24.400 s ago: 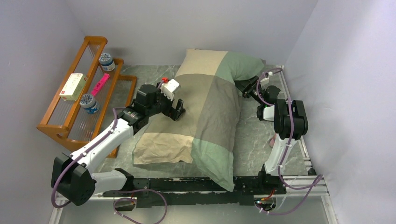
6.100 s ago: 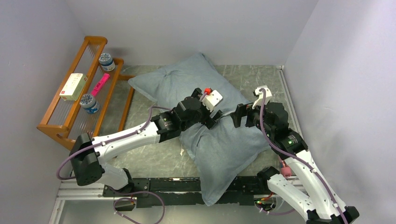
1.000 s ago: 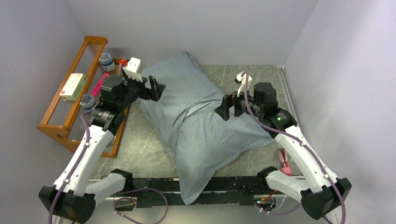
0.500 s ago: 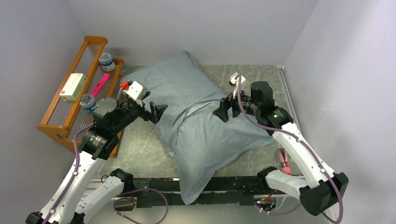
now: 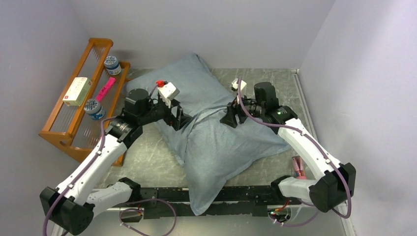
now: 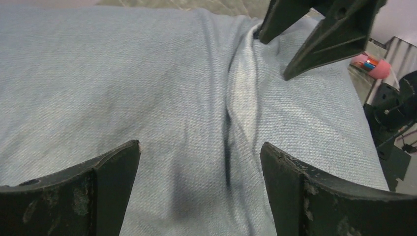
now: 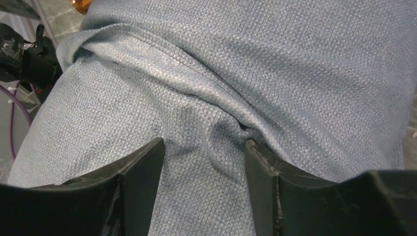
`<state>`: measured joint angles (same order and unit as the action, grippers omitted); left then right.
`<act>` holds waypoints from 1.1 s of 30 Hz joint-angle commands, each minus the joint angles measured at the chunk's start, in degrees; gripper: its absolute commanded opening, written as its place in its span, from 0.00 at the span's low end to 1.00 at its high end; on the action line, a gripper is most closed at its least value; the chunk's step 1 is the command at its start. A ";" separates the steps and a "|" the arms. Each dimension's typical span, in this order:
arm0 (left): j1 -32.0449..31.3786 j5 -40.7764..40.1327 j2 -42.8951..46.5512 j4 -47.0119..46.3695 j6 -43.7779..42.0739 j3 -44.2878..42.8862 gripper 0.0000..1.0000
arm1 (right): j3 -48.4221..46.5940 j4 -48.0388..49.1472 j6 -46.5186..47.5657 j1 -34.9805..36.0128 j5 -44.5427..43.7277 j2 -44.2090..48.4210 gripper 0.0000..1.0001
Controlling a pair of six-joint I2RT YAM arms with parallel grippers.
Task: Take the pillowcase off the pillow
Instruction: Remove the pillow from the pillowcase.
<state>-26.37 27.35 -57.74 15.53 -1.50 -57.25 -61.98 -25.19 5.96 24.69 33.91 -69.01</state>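
Note:
The pillowcase [image 5: 216, 140] lies plain grey-blue face up across the table, plump and slanted, with a flap seam running over its middle. The pillow is hidden inside it. My left gripper [image 5: 180, 118] hovers open just over the cloth [image 6: 147, 88], left of a long fold, nothing between its fingers [image 6: 200, 147]. My right gripper [image 5: 231, 118] presses down on the cloth beside the flap seam [image 7: 196, 69]. Its jaws [image 7: 204, 142] stand apart with a pucker of pillowcase bulging between them. The two grippers face each other across the fold, and the right one's fingers [image 6: 319, 34] show in the left wrist view.
A wooden rack [image 5: 59, 133] stands at the left with two jars [image 5: 112, 64], a box [image 5: 77, 91] and a pink item [image 5: 104, 89]. A pink object [image 5: 298, 167] lies by the right arm's base. The pillowcase's near corner hangs over the black rail [image 5: 246, 196].
My left arm rose a little over the pillowcase's left part, jaws still wide. My right gripper moved left and up, and its jaws have narrowed.

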 commanded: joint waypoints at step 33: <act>-11.68 -9.37 -13.32 -2.91 -6.60 -10.51 0.96 | 0.74 0.97 3.03 0.32 -2.60 7.31 0.44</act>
<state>-37.95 18.55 -72.12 13.26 -6.63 -66.02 -57.93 -29.39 7.92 24.80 32.40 -59.86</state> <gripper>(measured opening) 0.960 0.405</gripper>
